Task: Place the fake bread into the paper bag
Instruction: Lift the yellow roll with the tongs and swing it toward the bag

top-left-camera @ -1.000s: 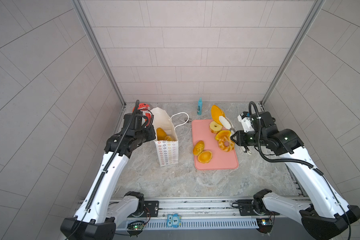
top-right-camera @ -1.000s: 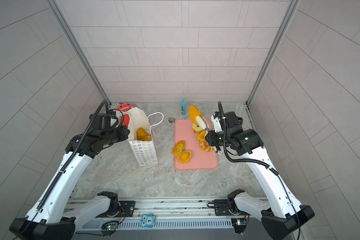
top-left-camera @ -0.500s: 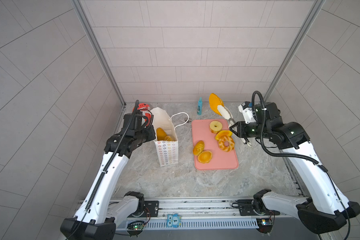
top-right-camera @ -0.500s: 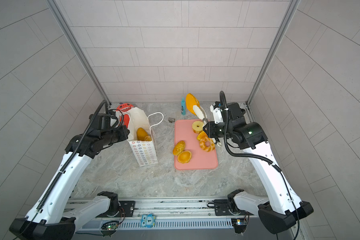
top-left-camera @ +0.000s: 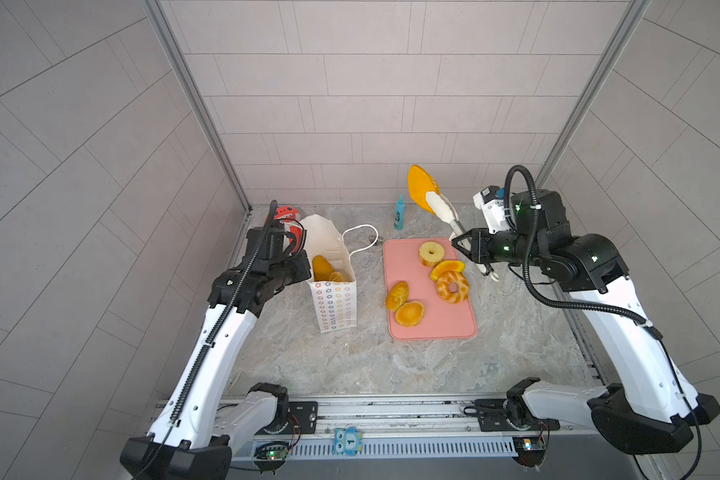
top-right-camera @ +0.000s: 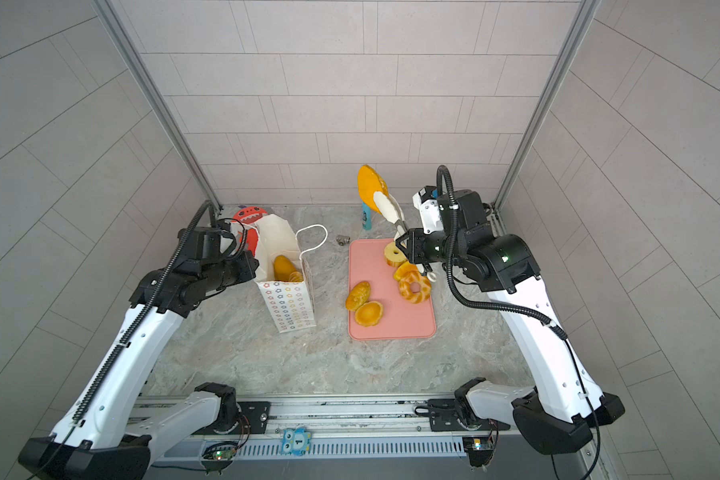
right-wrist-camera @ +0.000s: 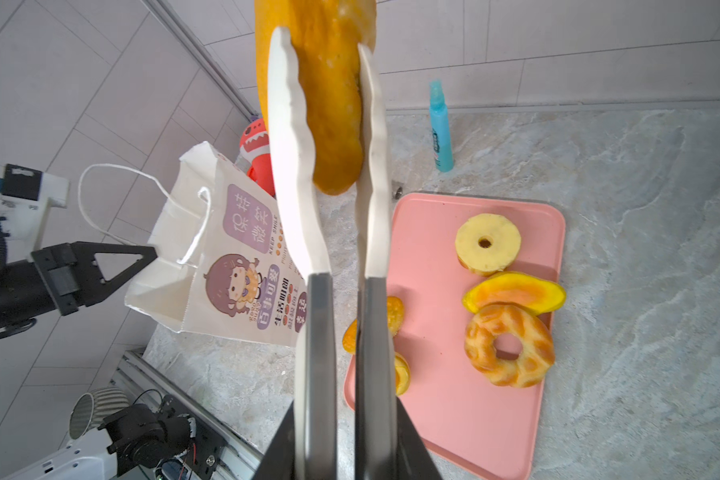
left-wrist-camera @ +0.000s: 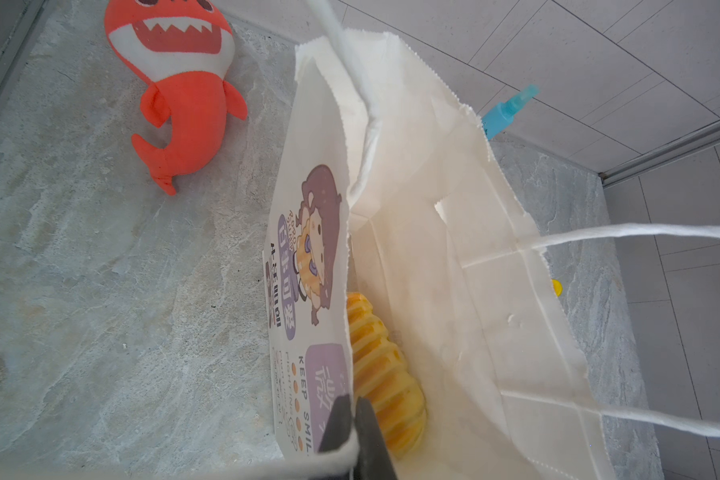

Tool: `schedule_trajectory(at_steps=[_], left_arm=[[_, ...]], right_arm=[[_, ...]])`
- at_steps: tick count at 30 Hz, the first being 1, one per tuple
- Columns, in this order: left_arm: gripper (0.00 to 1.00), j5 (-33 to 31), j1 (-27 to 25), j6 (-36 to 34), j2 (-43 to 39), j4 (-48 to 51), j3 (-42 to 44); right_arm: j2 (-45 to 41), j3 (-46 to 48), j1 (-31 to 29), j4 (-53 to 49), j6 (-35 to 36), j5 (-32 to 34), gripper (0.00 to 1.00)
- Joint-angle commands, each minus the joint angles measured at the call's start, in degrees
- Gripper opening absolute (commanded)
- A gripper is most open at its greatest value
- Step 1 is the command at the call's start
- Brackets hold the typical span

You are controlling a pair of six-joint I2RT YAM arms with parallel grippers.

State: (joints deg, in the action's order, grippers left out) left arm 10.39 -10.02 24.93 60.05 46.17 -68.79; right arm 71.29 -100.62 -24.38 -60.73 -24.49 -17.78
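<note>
Clamping the handles of a pair of white-tipped grey tongs (top-left-camera: 443,212), the right gripper (top-left-camera: 460,243) is closed on them. The tong blades pinch the long golden-orange toy loaf (top-left-camera: 417,189), which hangs in the air behind the flat pink tray (top-left-camera: 433,320), well above the table (top-left-camera: 350,365). That height looks meant to carry the loaf over a tall rim.

The left gripper (left-wrist-camera: 352,419) is closed on the rim of the tall white paper bag (top-left-camera: 335,299), probably so that the light bag stands upright with its mouth open. The bag stands on the table left of the tray in both top views, apart from it.

On the tray lie a pale yellow ring (top-left-camera: 432,253) and a braided golden ring (top-left-camera: 452,286). An orange slice (top-left-camera: 445,266) between them touches the braided one. Two round orange buns (top-left-camera: 396,294) lie nearer the bag.

The left wrist view shows the pinch on the paper and a ridged yellow bread piece (left-wrist-camera: 383,374) lying deep in the bag. The right wrist view shows both blades squeezing the loaf near its lower end. The top views show the loaf well apart from the bag's mouth.
</note>
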Motion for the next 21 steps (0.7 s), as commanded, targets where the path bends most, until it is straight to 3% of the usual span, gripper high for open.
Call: schedule_trajectory(at_steps=[1, 11, 21], left_arm=[[0.06, -0.65, 0.3, 0.38, -1.08, 0.97, 1.03], [0.06, -0.99, 0.26, 0.66, -1.6, 1.17, 1.05], [0.06, -0.9, 0.28, 1.41, -1.96, 0.41, 1.48]], right_arm=[[0.47, -3.15, -3.14, 1.9, -0.73, 0.95, 0.28], [5.67, -9.42, -17.54, -0.91, 0.77, 13.27, 0.28], [9.95, -13.36, -24.99, -4.02, 0.89, 21.46, 0.28]])
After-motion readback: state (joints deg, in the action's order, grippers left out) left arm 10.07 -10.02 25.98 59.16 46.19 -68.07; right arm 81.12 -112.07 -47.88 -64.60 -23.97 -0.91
